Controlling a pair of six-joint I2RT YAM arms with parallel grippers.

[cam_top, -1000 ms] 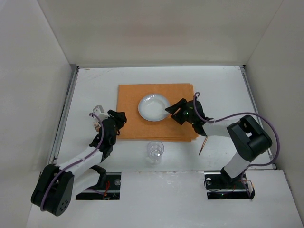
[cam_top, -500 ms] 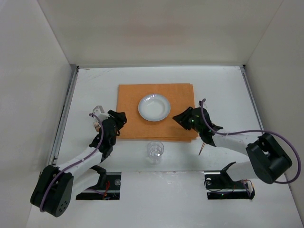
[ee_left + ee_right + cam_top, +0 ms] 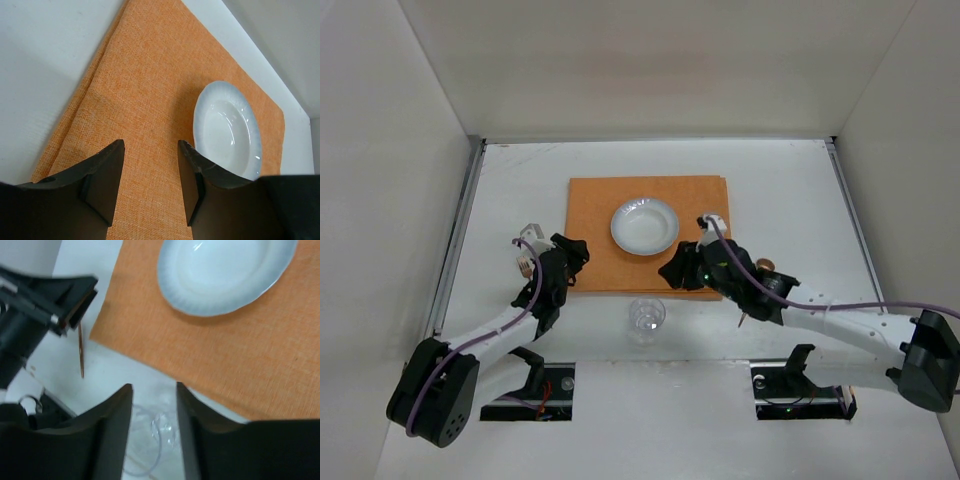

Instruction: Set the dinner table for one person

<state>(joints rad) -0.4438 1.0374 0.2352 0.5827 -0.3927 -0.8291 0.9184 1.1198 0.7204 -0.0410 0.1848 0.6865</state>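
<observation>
Left hand [image 3: 149,155] spread over placemat [image 3: 600,200]; right hand [image 3: 154,390] spread near glass [image 3: 646,317].

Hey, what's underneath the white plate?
The white plate sits on the orange placemat, which lies on the dinner table. Whatever is directly beneath the plate is covered.

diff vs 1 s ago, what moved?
The right pincer left the right rim of the plate and swung near-left to the near edge of the placemat, toward the glass, its arm stretching out low. It is open and empty. The left pincer, plate, placemat and glass stayed put.
</observation>
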